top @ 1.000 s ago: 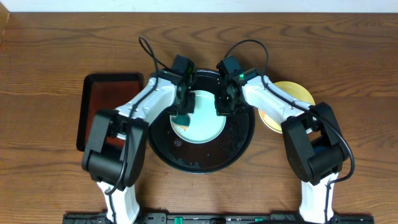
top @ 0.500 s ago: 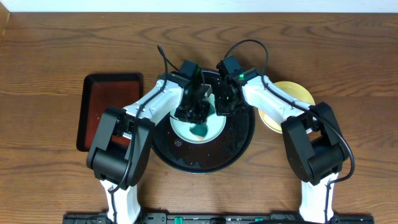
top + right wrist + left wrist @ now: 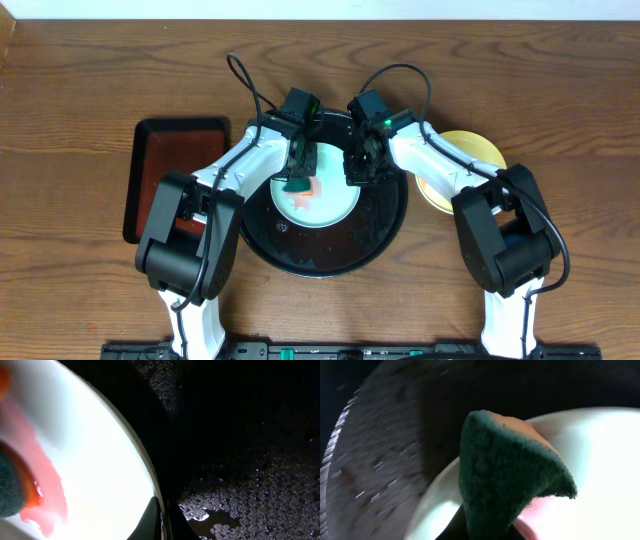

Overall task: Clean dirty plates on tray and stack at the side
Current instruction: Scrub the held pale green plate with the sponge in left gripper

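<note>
On the brown wooden table [image 3: 80, 80] stands the large round black glossy tray [image 3: 385, 228]. Near its middle the pale mint round plate [image 3: 332, 207] lies flat, face up, with no long axis, and a pale yellow round plate [image 3: 476, 150] lies right of the tray. The left fingers [image 3: 298, 168] are clenched on a dark green sponge [image 3: 297, 184] at the mint plate's red-orange smear [image 3: 310, 191]; the right fingers [image 3: 359, 172] sit at its right rim, and I cannot tell if they grip.

plates [image 3: 330, 205] [image 3: 472, 150] 2 — trays [image 3: 330, 262] [image 3: 150, 180] 2 — sponge [image 3: 297, 183] 1 | arms [image 3: 235, 165] [image 3: 440, 160] 2
</note>
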